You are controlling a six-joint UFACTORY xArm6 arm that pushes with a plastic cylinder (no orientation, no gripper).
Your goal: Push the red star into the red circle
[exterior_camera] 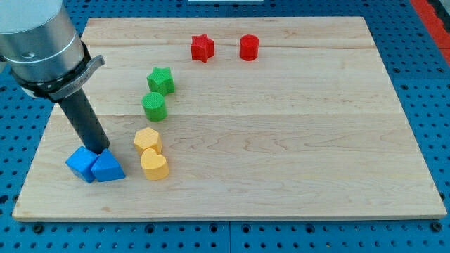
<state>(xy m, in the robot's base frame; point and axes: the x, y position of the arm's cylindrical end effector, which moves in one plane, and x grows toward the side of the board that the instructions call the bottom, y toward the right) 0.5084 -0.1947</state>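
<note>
The red star (202, 48) lies near the view's top, just left of the red circle (249, 48), with a small gap between them. My tip (99, 151) is at the view's lower left, touching the top of two blue blocks: a blue cube (81, 164) and a blue triangle (107, 169). The tip is far from the red star, down and to the left of it.
A green star (161, 80) and a green circle (154, 106) sit left of centre. A yellow hexagon (148, 140) and a yellow heart (155, 166) lie below them, right of the blue blocks. The wooden board (295, 140) ends on a blue pegboard.
</note>
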